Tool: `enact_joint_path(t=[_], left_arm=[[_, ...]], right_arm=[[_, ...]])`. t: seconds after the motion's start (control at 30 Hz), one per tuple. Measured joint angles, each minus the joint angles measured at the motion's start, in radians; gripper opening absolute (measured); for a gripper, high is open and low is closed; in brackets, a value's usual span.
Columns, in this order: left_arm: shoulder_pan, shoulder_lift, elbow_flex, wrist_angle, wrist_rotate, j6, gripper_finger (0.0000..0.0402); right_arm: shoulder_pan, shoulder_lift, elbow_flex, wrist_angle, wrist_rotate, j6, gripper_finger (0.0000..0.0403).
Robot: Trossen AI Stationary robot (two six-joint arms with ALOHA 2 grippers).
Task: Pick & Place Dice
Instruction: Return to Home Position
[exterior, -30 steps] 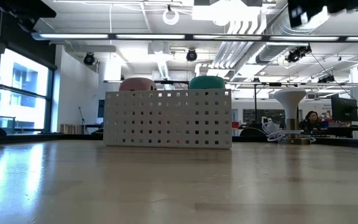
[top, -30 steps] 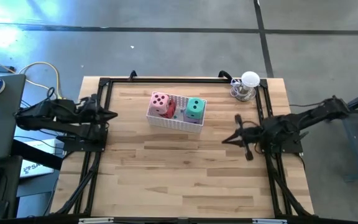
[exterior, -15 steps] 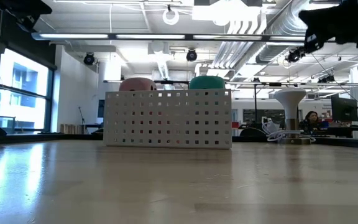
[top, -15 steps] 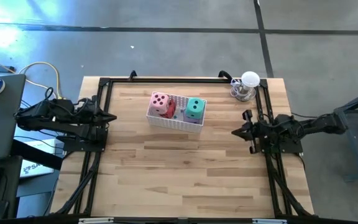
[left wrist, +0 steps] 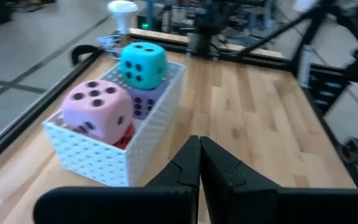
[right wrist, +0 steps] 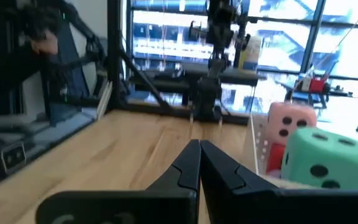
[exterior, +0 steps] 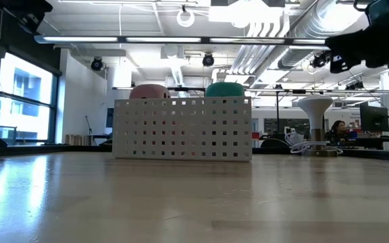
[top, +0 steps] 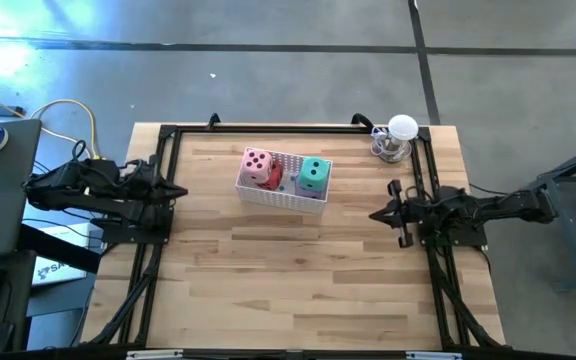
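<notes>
Dice: all four are in the white basket. Left claw sits well left of the basket, arm folded high above the edge of the surface, tip aimed at the basket. Its fingers are pressed together, holding nothing. Right claw is right of the basket, arm stretched out flat, fingers likewise together and empty.

Surface is pale wood planks. A white mushroom-shaped object stands right of the basket, at the far corner. Low view gives me an open workshop behind the basket: ceiling ducts, windows, a person far off. That view shows only two dice tops over the basket wall. Left wrist view shows pink die and green die on top, purple die and red die under them.
</notes>
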State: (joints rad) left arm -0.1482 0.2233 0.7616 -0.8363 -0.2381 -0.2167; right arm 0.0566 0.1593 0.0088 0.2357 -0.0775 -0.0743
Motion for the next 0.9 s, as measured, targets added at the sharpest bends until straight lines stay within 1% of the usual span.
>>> enact_joint_path(t=[0.07,0.13,0.27,0.5,0.7,0.77,0.9], left_arm=[[0.0,-0.008,0.0,0.002,0.045,0.022,0.0001],[0.0,-0.023,0.0,0.005,0.066,0.036,0.0001],[0.0,-0.072,0.0,0.008,0.055,0.037,0.0],[0.0,-0.154,-0.005,0.021,0.051,0.035,0.0],[0.0,-0.217,-0.08,0.189,0.06,0.009,0.0],[0.0,-0.22,-0.111,0.247,0.043,0.014,0.0],[0.002,-0.217,-0.211,0.355,0.018,0.049,0.0]], right_arm=[[0.0,0.0,0.0,-0.033,0.0,-0.005,0.0002],[0.0,0.001,0.0,-0.054,-0.001,0.015,0.0002],[0.0,0.006,-0.001,-0.077,-0.001,0.099,0.0002],[0.0,0.006,-0.001,-0.079,-0.001,0.104,0.0002],[0.0,0.006,-0.001,-0.082,-0.001,0.104,0.0002],[0.0,0.006,-0.001,-0.083,-0.001,0.104,0.0002],[0.0,0.006,-0.001,-0.084,0.0,0.105,0.0002]])
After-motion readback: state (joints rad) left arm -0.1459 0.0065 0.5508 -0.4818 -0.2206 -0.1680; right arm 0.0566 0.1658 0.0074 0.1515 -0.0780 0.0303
